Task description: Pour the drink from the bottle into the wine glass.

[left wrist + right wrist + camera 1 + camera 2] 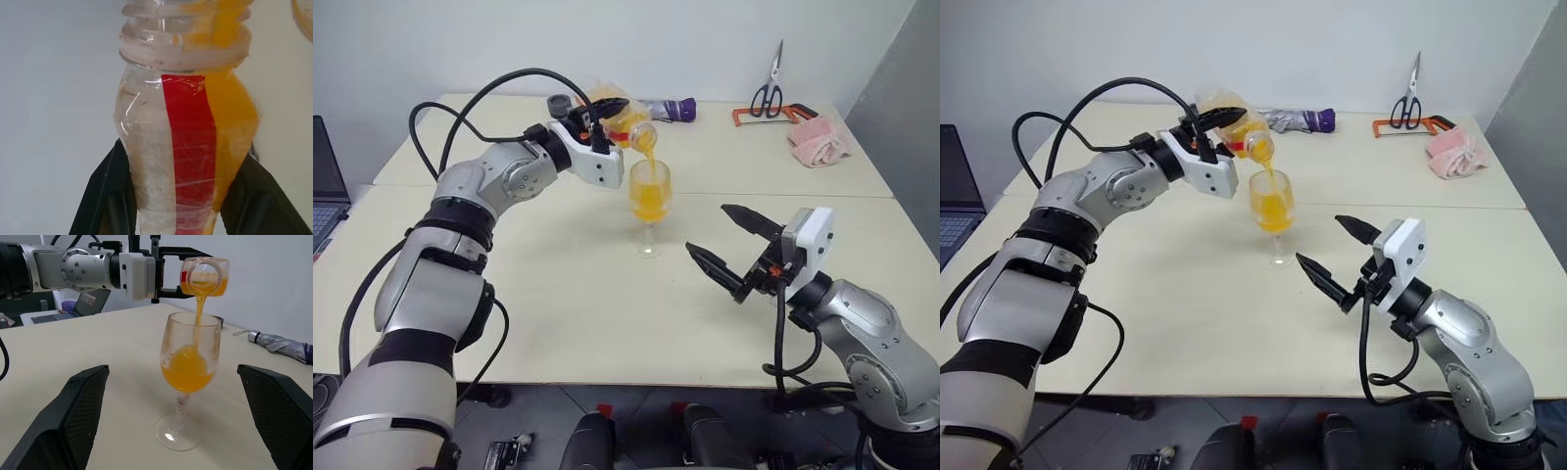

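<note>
The wine glass [650,201] stands upright on the pale tabletop [558,313], its round foot flat on the surface, and everything else is easiest placed from it. Just above its rim and a little to the robot's left, the left claw [603,115] is pinching the bottle [625,123] by its body, one black finger on each side (the left wrist view shows the fingers [105,196] pressed against the clear plastic beside the red label strip). The bottle is tipped over with its open mouth pointing down toward the glass, and a thin stream of the orange drink [188,367] falls from the mouth into the bowl, which is filled to roughly half; some drink remains in the bottle. The right claw [720,240] hovers above the tabletop near the glass, on the robot's right and closer to the robot, its two fingers spread wide with nothing between them and not touching the glass. Behind the glass, toward the wall, a folded umbrella [671,110] with a purple end lies on the tabletop. Well apart to the right and back are scissors [768,90] propped against the wall, an orange-framed hacksaw [773,115] and a crumpled pink cloth [819,142].
</note>
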